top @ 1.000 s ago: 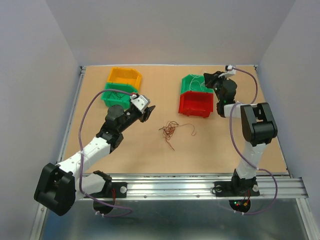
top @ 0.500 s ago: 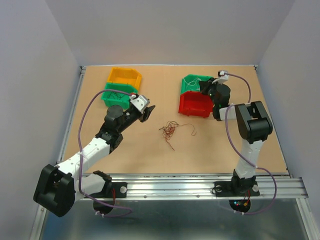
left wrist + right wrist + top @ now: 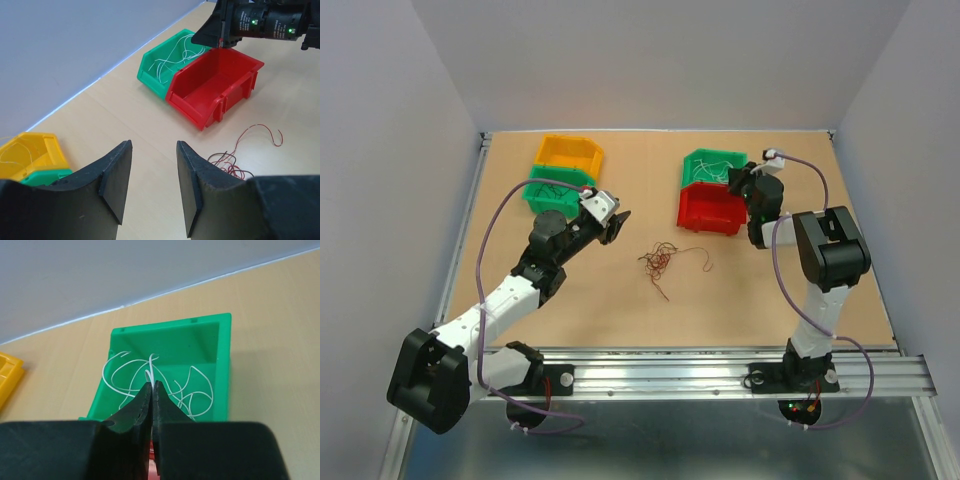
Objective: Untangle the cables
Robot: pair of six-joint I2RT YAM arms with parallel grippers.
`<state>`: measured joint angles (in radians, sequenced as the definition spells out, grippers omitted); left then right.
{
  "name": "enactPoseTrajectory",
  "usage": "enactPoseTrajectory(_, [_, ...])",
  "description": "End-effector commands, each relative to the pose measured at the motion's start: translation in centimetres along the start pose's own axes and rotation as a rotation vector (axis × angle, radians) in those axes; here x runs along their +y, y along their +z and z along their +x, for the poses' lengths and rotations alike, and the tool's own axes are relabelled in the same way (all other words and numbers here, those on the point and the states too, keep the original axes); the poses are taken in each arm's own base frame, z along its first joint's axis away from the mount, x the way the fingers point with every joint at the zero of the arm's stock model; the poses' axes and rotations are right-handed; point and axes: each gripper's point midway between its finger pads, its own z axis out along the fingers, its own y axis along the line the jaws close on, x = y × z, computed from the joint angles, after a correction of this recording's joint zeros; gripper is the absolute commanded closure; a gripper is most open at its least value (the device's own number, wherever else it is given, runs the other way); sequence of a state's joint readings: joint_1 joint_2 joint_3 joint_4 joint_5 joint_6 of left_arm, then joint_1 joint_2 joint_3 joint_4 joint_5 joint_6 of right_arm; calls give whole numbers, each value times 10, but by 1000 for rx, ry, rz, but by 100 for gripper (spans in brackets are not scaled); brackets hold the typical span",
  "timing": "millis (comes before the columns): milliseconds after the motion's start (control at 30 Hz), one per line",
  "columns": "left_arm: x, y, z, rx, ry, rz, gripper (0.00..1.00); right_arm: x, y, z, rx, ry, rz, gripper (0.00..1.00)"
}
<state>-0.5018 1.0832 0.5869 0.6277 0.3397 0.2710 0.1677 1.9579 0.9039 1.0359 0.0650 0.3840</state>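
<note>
The cables (image 3: 660, 262) are a small reddish-brown wad of thin wires lying on the table between the two arms, with one red strand curling out to the right. They show in the left wrist view (image 3: 234, 163) just right of my right finger. My left gripper (image 3: 615, 225) is open and empty (image 3: 152, 167), hovering left of the wad. My right gripper (image 3: 740, 180) is over the near edge of the right green bin (image 3: 713, 163). It is shut (image 3: 151, 386) on a thin white wire (image 3: 149, 371) that rises from between its tips.
The right green bin (image 3: 170, 340) holds several loose white wires. A red bin (image 3: 712, 208) stands against its near side and looks empty (image 3: 215, 80). At the back left a yellow bin (image 3: 570, 152) and another green bin (image 3: 558, 190) hold thin wires.
My right gripper has moved a little nearer and lower, from the far side of the right green bin to its near edge. The left arm and the wad have not moved.
</note>
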Motion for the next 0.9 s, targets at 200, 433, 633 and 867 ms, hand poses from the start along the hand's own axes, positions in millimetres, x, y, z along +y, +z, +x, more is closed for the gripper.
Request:
enactPoseTrajectory(200, [7, -2, -30, -84, 36, -17, 48, -9, -5, -36, -102, -10, 76, 68])
enactPoseTrajectory(433, [7, -2, -29, -82, 39, -17, 47, -7, -22, -71, -138, -92, 125, 43])
enactPoseTrajectory(633, [8, 4, -24, -57, 38, -9, 43, 14, -46, -87, -66, -28, 91, 33])
enactPoseTrajectory(867, [9, 10, -14, -3, 44, 2, 37, 55, -72, -80, 81, 33, -47, 41])
